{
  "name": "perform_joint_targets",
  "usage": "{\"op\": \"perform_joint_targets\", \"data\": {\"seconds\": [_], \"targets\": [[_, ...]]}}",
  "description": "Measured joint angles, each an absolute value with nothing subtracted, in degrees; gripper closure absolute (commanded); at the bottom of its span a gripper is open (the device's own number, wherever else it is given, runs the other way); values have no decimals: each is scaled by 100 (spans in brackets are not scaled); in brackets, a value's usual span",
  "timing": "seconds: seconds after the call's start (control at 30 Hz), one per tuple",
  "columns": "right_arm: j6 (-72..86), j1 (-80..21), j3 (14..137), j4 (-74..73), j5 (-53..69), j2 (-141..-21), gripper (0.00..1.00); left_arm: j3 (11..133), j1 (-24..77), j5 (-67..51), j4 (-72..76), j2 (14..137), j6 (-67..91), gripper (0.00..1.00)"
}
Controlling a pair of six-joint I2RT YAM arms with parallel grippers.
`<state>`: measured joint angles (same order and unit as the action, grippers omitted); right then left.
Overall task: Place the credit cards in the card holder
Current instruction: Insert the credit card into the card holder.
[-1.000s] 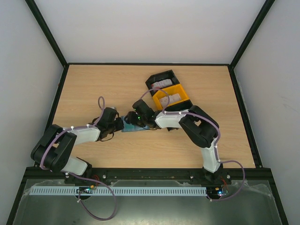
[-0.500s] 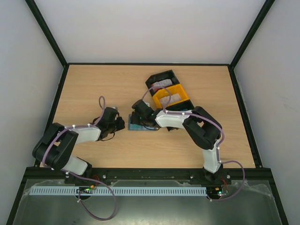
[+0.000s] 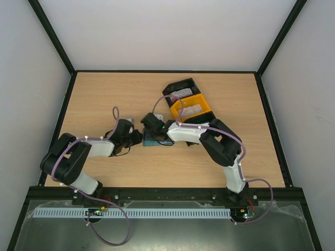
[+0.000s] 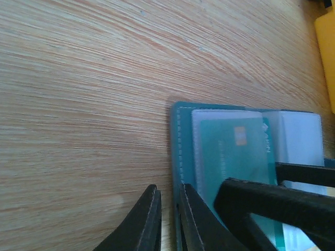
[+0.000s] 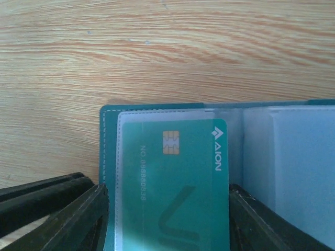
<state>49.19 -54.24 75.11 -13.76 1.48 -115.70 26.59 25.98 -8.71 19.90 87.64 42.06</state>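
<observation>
Along the near edge the arm bases sit well apart, and a broad band of bare wood on the table (image 3: 157,167) lies between them and the work. The left arm (image 3: 97,148) lies low from the left and the right arm (image 3: 188,133) bends in from the right. Their wrists meet near the table's middle over the holder (image 5: 109,146), which lies open and flat. The left pincer (image 4: 168,188) is narrow, nipping the holder's left teal border, with bare wood right beside it. The right pincer (image 5: 166,198) stands wide, one finger outside each side edge of a teal card (image 5: 178,172); the right finger touches the card's edge and the left stands just off it. The card lies on the holder's left pale pocket, its top edge just short of the pocket's top; whether it sits under the clear sleeve I cannot tell. Just beyond the right wrist stands a yellow bin (image 3: 203,101), and behind it, touching, a black bin (image 3: 175,84), each holding pale cards (image 3: 192,110). Past them bare wood runs to the far edge, and more stretches from the holder to the table's left edge.
</observation>
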Motion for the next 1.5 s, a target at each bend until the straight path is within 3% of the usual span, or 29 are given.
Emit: {"op": "perform_joint_targets", "data": {"seconds": [0.33,0.53,0.87,1.1,1.33,1.43,1.5], "targets": [[4722,-5492,7762,-1518,49,-11734,40,2613,2578,-1157,2335,8912,4261,87],[4578,-5516,7762,-1741,-484,-11668,34,2613,2587,-1116,2235,8849,4265,85],[4014,-5170,7719,-1903,-596,-10339,30,2622,2587,-1074,1347,8217,4108,58],[3081,-4185,7594,-2156,-668,-9303,30,3044,2587,-836,770,7231,3865,28],[2458,-3247,7618,-2718,-683,-9190,31,3232,2585,-497,801,6431,3721,1],[2445,-3085,7522,-2845,-668,-9170,33,3236,2567,-338,814,6276,3658,0],[2469,-3068,7297,-2915,-666,-9124,41,3236,2528,-272,814,6261,3638,0]]}}
